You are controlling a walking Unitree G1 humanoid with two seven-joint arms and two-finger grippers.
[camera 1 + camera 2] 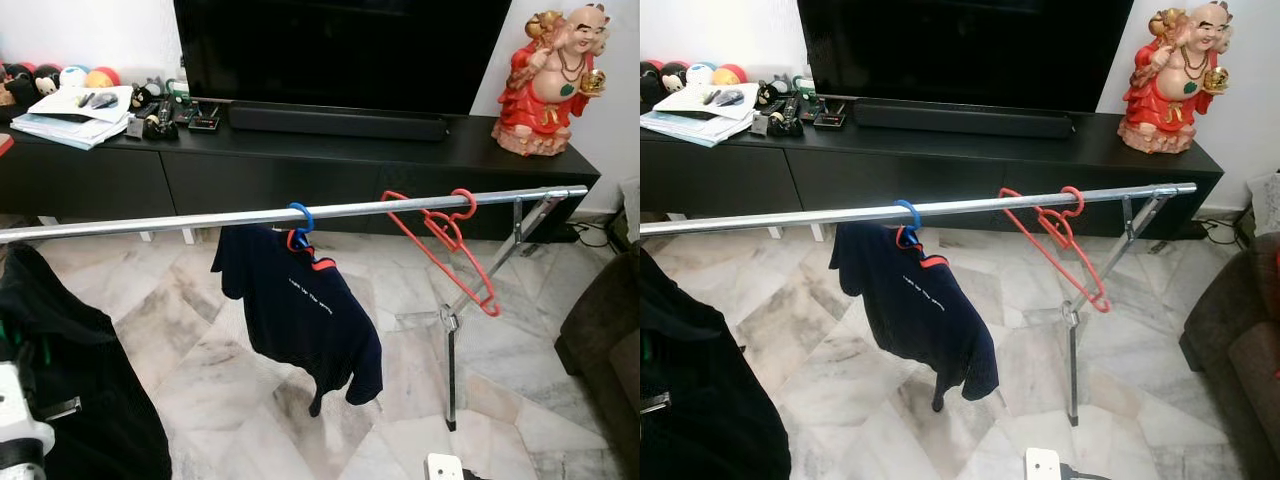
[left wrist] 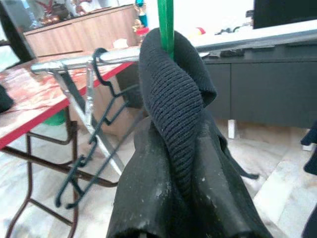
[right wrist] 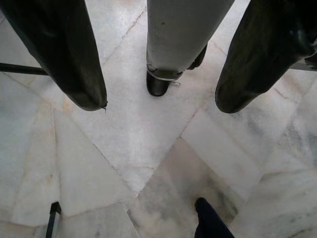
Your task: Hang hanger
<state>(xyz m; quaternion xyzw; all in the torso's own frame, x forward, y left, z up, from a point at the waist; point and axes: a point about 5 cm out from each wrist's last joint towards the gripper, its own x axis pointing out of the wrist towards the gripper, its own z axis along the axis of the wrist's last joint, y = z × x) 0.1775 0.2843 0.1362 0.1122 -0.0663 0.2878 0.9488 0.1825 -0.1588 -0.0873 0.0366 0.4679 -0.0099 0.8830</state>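
1. My left claw [image 2: 183, 198] is pressed together on the black garment [image 2: 173, 109] that sits on the green hanger [image 2: 166, 25]; the hanger's stem rises above the ribbed collar, close beside the silver rail [image 1: 300, 212] and, as far as I can judge, not yet hooked over it; in the head views the same dark cloth [image 1: 70, 380] bulks at my far left, below the rail.
2. The risk I see: the cloth is bunched thick between my fingers, so I may be gripping fabric more than hanger; if so, the hanger could twist or slide out as I lift, and the hook could miss the rail.
3. Further along the rail hang a navy shirt on a blue hanger [image 1: 300, 218] and an empty red hanger [image 1: 445, 245], tilted; a knock to the rail from me could set both swinging, and the red one looks the easiest to shake off.
4. My right claw [image 3: 158, 94] hangs idle, fingers spread wide over the marble floor [image 3: 143, 139].
5. The left wrist view alone shows the green stem, the rail's near end and a dark hanger [image 2: 94, 129] hooked there, with a red-edged surface [image 2: 29, 109] behind; the head views alone show the rail's whole run and the figurine [image 1: 548, 80].
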